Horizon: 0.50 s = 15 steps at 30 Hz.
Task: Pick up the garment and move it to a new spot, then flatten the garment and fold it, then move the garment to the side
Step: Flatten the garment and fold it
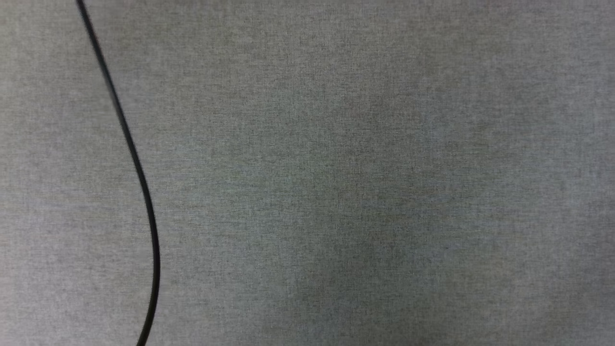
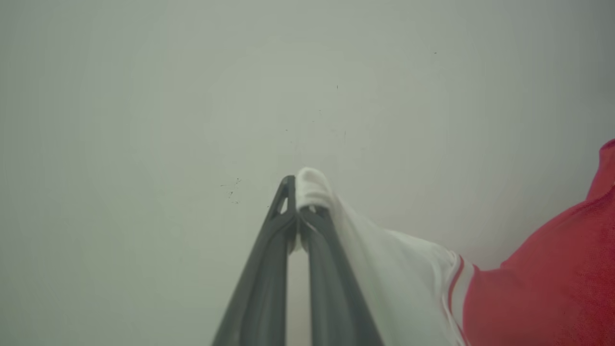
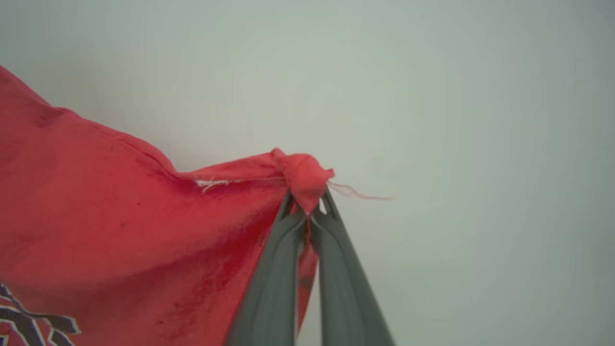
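The garment (image 2: 552, 283) is a red T-shirt with white sleeves and striped trim. In the left wrist view my left gripper (image 2: 298, 202) is shut on the bunched end of a white sleeve, and the fabric trails down to the right into the red body. In the right wrist view my right gripper (image 3: 307, 204) is shut on a bunched red corner of the garment (image 3: 120, 226). The red cloth hangs away to the left, with a dark printed design at the lower left. A loose red thread sticks out past the fingertips.
The head view looks down on a grey woven surface (image 1: 365, 173). A thin black cable (image 1: 137, 168) curves across its left part from top to bottom. Behind both wrist views is a plain pale background.
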{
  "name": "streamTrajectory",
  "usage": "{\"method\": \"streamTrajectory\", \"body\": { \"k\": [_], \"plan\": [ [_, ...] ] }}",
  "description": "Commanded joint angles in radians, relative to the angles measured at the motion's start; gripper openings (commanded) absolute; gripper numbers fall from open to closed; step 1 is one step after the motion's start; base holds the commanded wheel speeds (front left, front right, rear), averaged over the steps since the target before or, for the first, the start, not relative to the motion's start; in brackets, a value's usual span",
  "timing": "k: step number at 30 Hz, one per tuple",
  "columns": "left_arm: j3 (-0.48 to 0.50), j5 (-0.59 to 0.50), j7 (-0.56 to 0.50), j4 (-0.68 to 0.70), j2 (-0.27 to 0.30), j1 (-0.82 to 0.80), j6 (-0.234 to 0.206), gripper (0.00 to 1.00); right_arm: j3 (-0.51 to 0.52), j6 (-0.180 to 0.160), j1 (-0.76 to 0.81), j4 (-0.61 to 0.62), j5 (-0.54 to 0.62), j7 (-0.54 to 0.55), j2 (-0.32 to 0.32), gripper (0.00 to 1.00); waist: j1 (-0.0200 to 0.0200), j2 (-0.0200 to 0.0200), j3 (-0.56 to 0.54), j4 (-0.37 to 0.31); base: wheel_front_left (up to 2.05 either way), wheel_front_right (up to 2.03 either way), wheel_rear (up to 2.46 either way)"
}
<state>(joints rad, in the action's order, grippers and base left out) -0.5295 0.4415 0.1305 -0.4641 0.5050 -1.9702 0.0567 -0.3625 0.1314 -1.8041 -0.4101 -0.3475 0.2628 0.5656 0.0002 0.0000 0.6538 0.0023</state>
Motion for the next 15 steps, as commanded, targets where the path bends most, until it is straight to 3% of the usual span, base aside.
{"method": "streamTrajectory", "body": {
  "k": [1, 15],
  "plan": [
    [0.000, 0.005, 0.019, -0.031, -0.007, -0.008, 0.007, 0.00, -0.015, -0.001, -0.011, -0.034, -0.004, -0.023, -0.009, 0.00, -0.0002, 0.0000, 0.009, -0.002, 0.00, 0.00, 0.00],
    [-0.037, 0.068, 0.113, -0.208, -0.026, 0.201, 0.051, 0.00, -0.191, -0.001, 0.173, -0.251, -0.113, -0.186, -0.057, 0.00, -0.0002, 0.0000, 0.005, -0.006, 0.00, 0.00, 0.00]
  ]
}}
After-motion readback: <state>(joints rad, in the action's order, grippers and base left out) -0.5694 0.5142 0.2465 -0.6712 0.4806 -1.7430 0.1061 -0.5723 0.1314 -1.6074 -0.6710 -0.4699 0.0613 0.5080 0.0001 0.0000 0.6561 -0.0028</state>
